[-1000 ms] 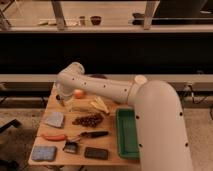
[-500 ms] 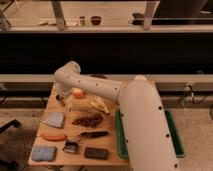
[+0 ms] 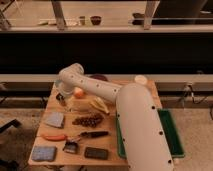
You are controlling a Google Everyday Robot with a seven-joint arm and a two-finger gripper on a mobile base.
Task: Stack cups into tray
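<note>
Green tray far R of L-side pincer

Dim, dark bkgd, blur, warm light on table; gripper shaded near its far edge.

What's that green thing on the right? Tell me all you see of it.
A dark green rectangular tray with a raised rim, plastic by its look, lying flat at the wooden table's right side. The robot's white arm hides its middle part. The tool hangs far off, over the table's left rear.
</note>
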